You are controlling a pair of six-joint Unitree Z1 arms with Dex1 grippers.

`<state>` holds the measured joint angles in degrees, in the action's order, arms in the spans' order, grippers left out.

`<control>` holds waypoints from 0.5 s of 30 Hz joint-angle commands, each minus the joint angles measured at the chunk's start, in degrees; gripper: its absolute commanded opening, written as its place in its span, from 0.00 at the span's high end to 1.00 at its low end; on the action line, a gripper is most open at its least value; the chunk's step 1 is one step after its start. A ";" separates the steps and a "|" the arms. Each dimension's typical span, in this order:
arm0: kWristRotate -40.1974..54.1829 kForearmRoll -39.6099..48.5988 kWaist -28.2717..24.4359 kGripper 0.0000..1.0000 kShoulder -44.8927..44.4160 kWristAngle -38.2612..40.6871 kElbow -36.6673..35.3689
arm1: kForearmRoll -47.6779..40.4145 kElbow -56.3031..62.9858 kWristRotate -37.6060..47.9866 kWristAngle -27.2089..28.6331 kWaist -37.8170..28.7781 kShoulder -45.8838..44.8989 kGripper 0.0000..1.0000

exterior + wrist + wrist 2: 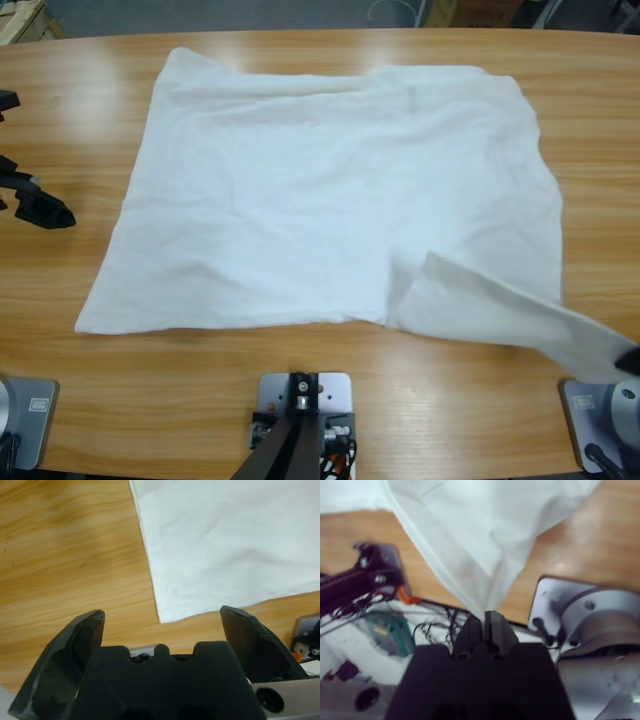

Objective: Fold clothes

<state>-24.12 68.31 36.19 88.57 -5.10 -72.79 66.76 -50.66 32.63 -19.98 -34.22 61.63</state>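
A: Where is the shirt (320, 190)?

B: Spread mostly flat on the wooden table (100, 400), taking up the middle of it. One corner is pulled up and away from the rest, stretched out in a long tilted flap that ends at the right gripper (628, 360).

A: So the right gripper has it?

B: Yes. In the right wrist view the two black jaws of the right gripper (484, 617) are pressed together on a pinch of white cloth, and the shirt (470, 545) fans out wide straight ahead of the tips. Beyond the cloth is bare table (600, 540), and just beside the gripper sits a grey mounting plate (585, 615).

A: And the left one?

B: The left gripper (162, 617) is spread wide, with nothing between its jaws. A corner of the shirt (225, 545) lies on the table (60, 555) ahead of it, just past the gap between the tips and not touching them. The cloth runs on ahead and off to the side of the right-hand jaw.

A: Where does it show from above?

B: The left gripper (45, 212) is at the picture's edge, near the shirt's side hem but apart from it, over bare wood.
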 commanded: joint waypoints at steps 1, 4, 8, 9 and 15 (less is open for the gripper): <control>0.95 -0.63 0.46 0.11 1.54 0.44 -0.70 | 3.13 1.97 0.70 -5.78 -0.76 -0.70 1.00; 0.93 -0.65 0.46 0.11 1.71 0.44 -0.74 | 2.81 3.06 0.93 -5.28 -0.76 -1.11 0.96; 1.18 -0.70 0.46 0.11 2.56 0.44 -1.46 | 1.14 2.99 2.40 -2.79 -0.74 -1.42 0.25; 1.18 -0.68 0.46 0.11 2.57 0.44 -1.56 | 0.14 3.23 2.76 -2.61 -0.76 -1.51 0.19; 1.35 -0.51 0.46 0.11 2.75 0.27 -1.21 | -9.70 2.88 2.53 -1.89 -0.74 8.65 0.18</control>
<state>-23.41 68.30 36.19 88.72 -4.97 -74.32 64.40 -48.53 34.60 -23.67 -34.22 60.80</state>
